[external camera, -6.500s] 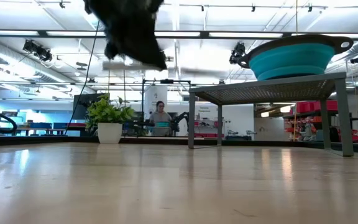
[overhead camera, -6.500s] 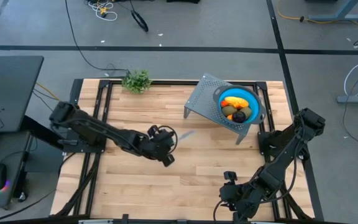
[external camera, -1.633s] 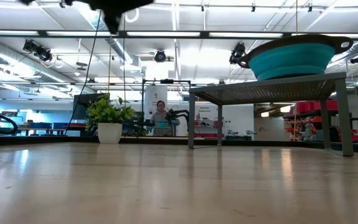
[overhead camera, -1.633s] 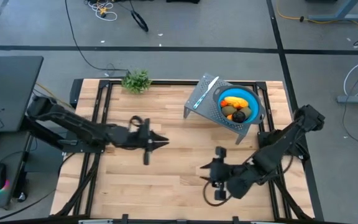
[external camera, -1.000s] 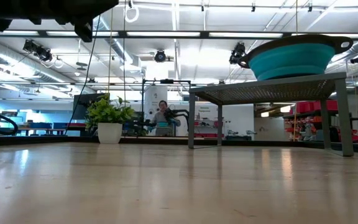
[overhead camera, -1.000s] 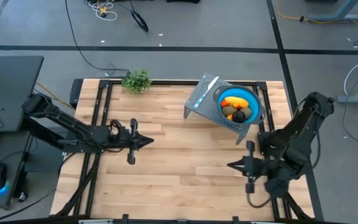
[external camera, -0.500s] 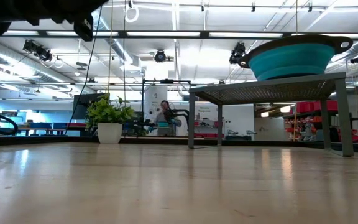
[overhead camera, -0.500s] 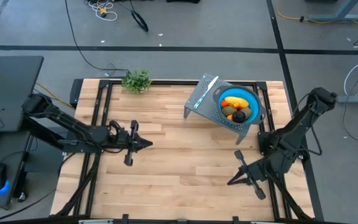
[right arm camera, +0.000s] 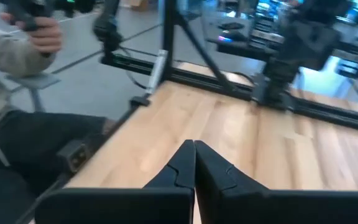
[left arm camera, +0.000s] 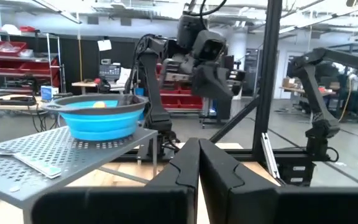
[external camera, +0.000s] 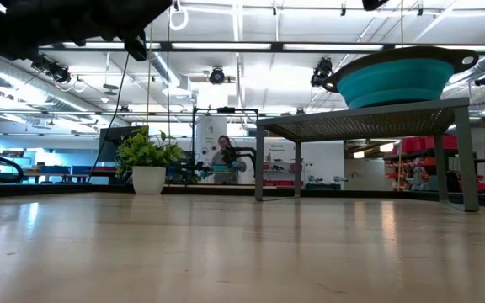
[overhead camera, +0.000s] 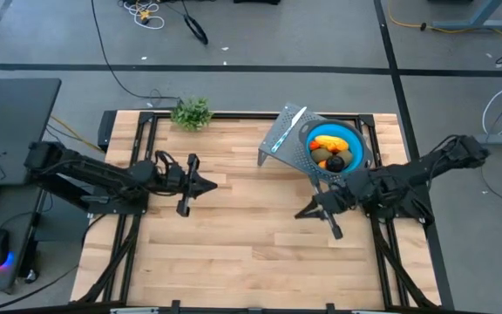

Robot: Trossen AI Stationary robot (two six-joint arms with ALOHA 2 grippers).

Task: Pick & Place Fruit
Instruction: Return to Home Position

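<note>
Fruit (overhead camera: 330,150): a small heap comprising an orange-yellow piece, olive-green pieces and one dark piece. All of it lies inside the blue bowl (overhead camera: 359,145), and none is on the desk surface. From the left wrist view only a sliver of yellow shows above the rim.

Blue bowl (external camera: 402,81): round, with a grey rim. It stands upright on the right end of the metal shelf (overhead camera: 278,145).

Metal shelf (external camera: 356,119): a grey perforated top on four legs. It stands on the desk (overhead camera: 234,253) near the far right corner, set at an angle to the desk edges.

Knife (overhead camera: 287,127): silver blade with a blue handle. It lies flat on the left end of the shelf, beside the bowl and apart from it.

Right gripper (overhead camera: 298,215): raised over the right half of the desk, just off the near side of the shelf and pointing toward the left edge. The jaws are closed on nothing, with the fingers (right arm camera: 185,158) pressed together.

Left gripper (overhead camera: 213,184): raised over the left half of the desk, pointing toward the shelf and well apart from it. The jaws are closed and empty, and the fingers (left arm camera: 188,165) meet.

Leafy green sprig (overhead camera: 191,112): at the far edge of the desk, toward the left corner.

Person: seated off the desk. A light sleeve (right arm camera: 11,53) and one hand (right arm camera: 42,34) show in the right wrist view.
</note>
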